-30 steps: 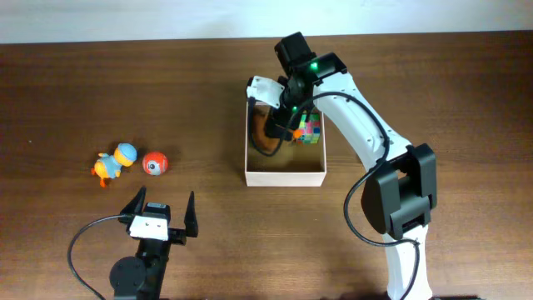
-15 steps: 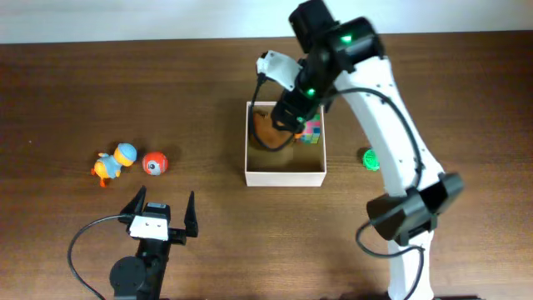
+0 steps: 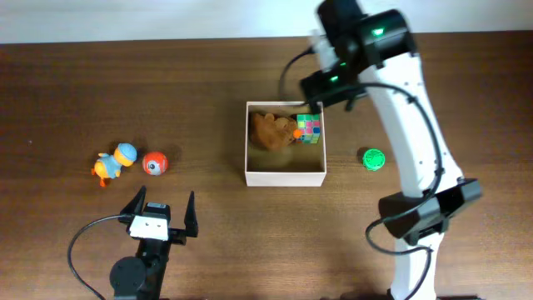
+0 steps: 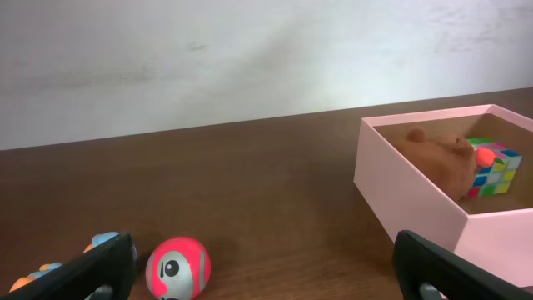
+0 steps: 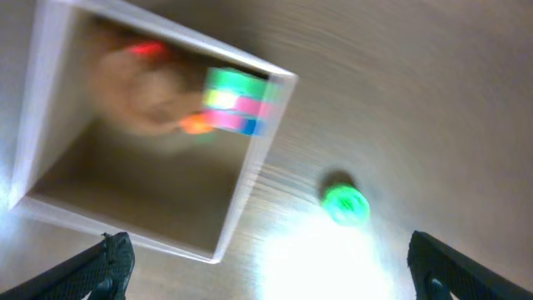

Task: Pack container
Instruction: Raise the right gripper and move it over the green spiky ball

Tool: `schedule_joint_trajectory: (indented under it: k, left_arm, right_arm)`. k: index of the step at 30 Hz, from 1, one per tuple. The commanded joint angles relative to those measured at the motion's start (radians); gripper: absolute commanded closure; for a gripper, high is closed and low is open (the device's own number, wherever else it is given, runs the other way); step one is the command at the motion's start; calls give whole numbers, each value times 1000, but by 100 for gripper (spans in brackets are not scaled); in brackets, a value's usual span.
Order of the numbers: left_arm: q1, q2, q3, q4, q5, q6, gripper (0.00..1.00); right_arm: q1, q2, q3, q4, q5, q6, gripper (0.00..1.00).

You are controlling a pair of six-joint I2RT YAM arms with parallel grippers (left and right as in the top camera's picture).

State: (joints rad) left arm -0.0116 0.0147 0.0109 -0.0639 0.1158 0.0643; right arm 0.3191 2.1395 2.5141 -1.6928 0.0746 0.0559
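Looking light and flimsy, the container (image 3: 284, 177) wanted a pinch over one thin wall; both arms' jaws stood spread

The overhead camera looks straight down from high above on the whole table (image 3: 75, 83). My left wrist camera sits low and looks level past my left pincer (image 4: 265, 267) toward the wall (image 4: 250, 58). The red ball (image 4: 177, 267) lies close ahead and the container (image 4: 400, 192) ahead to the right. My right wrist camera looks down from higher up, its picture blurred, past my right pincer (image 5: 271, 267). There the container lies ahead-left and the green ball (image 5: 346, 204) ahead-right. All three views share the container.
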Motion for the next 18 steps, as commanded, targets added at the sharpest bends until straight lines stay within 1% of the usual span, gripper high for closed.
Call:
schedule_joint_trajectory:
  k: [1, 2, 6, 11, 14, 18]
  left_arm:
    - [6, -9, -2, -5, 0, 19, 1]
    - [6, -9, -2, -5, 0, 19, 1]
    - [6, -9, -2, -5, 0, 19, 1]
    - [6, -9, -2, -5, 0, 19, 1]
    - [6, -9, -2, -5, 0, 19, 1]
    - [6, -9, -2, -5, 0, 19, 1]
  right_arm:
    - [-63, 0, -9, -6, 103, 234, 1]
    - [-75, 0, -16, -6, 93, 235, 1]
    - [-118, 0, -80, -6, 124, 325, 1]
    - [-150, 0, -224, 2, 121, 324, 1]
    - [-161, 0, -332, 37, 121, 324, 1]
    - [-176, 0, -417, 86, 116, 328, 1]
